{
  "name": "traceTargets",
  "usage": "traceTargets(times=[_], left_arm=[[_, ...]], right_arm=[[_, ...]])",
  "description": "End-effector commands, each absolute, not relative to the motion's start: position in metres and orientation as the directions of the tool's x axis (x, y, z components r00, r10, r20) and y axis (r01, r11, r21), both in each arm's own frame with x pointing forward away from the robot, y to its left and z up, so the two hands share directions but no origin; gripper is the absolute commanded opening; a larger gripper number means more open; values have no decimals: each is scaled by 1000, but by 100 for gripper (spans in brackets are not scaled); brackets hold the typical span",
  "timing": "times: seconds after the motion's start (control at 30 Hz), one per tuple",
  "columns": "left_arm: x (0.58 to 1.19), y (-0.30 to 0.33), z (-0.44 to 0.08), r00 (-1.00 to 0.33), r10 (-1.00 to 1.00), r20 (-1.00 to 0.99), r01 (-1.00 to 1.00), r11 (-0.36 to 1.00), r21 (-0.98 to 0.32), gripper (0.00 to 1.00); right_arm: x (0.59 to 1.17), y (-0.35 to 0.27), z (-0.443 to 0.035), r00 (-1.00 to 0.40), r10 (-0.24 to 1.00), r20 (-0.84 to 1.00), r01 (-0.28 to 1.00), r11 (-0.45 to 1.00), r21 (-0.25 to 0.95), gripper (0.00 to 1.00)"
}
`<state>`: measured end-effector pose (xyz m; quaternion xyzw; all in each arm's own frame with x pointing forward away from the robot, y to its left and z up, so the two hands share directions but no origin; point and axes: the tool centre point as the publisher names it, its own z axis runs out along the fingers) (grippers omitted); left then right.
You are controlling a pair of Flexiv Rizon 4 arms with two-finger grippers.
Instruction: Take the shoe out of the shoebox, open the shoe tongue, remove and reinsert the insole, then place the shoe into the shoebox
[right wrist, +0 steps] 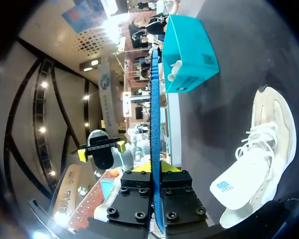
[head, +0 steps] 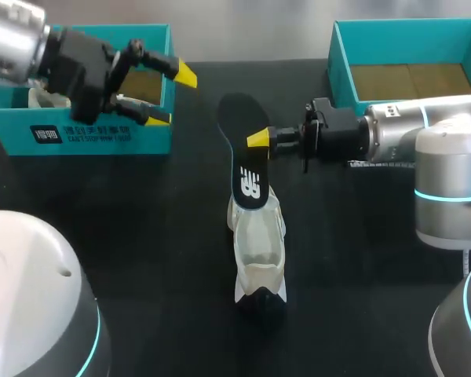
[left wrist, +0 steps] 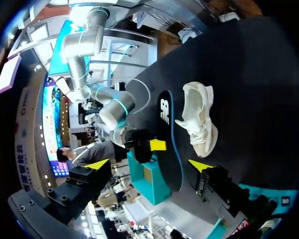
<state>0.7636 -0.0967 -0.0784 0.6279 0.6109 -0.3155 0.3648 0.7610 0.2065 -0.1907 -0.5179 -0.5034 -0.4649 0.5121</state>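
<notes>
Right gripper point(right wrist: 156, 168) was clenched on the edge of the black insole point(head: 237, 118), holding it at upper centre of the frame. White shoe point(head: 259, 243) lay on the black table point(head: 141, 236) at lower centre, just beside the insole; the left wrist view showed a gap between them. Left gripper point(head: 173, 96), jaws released and empty, hung over the teal shoebox point(head: 78, 133) at upper left. Second teal box point(head: 344, 59) sat at upper right.
</notes>
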Motion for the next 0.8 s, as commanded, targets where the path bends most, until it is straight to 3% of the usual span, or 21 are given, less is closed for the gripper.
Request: traceTargets(times=[0.03, 0.8], left_arm=[[771, -106, -55, 52, 803, -593, 999, -43, 29, 100], [799, -178, -31, 111, 986, -124, 994, -112, -4, 100]], right_arm=[[761, 208, -191, 61, 46, 997, 998, 29, -63, 0], [761, 208, -191, 61, 46, 997, 998, 29, -63, 0]])
